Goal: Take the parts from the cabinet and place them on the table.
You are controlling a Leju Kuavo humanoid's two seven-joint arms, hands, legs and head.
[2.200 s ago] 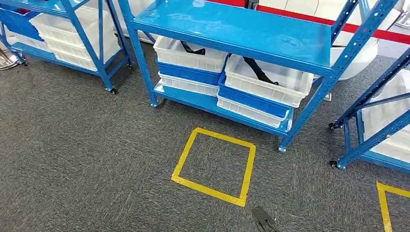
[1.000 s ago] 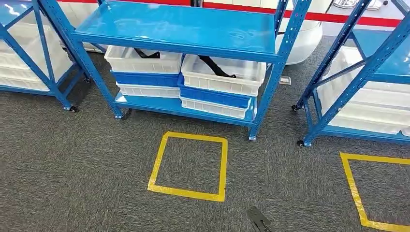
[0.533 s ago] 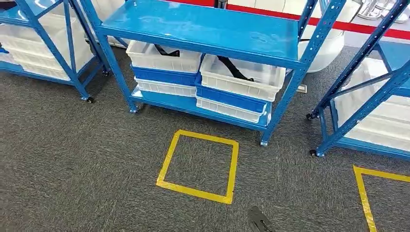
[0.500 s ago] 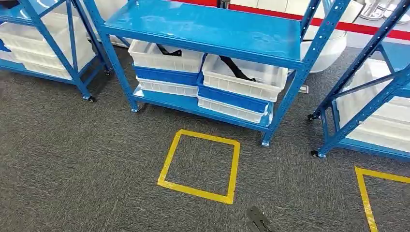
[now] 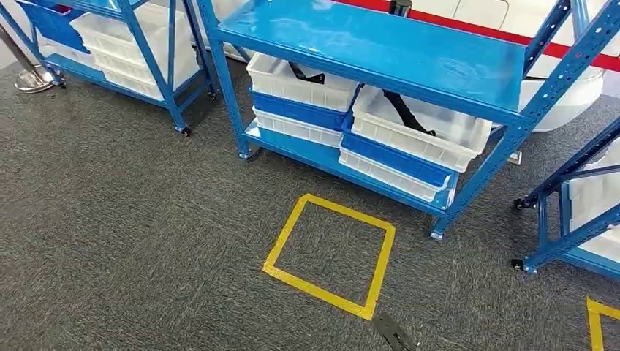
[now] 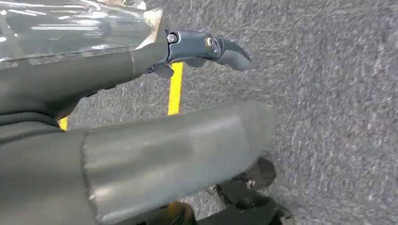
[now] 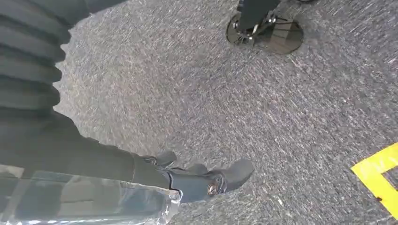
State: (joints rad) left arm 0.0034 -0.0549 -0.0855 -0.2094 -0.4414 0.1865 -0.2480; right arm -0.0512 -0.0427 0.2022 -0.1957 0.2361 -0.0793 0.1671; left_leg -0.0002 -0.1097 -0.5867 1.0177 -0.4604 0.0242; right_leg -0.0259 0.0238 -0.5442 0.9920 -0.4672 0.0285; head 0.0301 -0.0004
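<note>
Parts (image 5: 406, 112): black, in white bins (image 5: 428, 131) on cabinet (image 5: 380, 44), 1 o'clock. Step: approach. Next: step closer, reach in. Left hand (image 6: 206, 47), right hand (image 7: 206, 180): hanging, grasping nothing, fingers loose.

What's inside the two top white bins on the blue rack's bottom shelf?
A black strap-like part lies in each: the left white bin and the right white bin. The blue shelf above covers the bins' rear, so anything more there is hidden.
</note>
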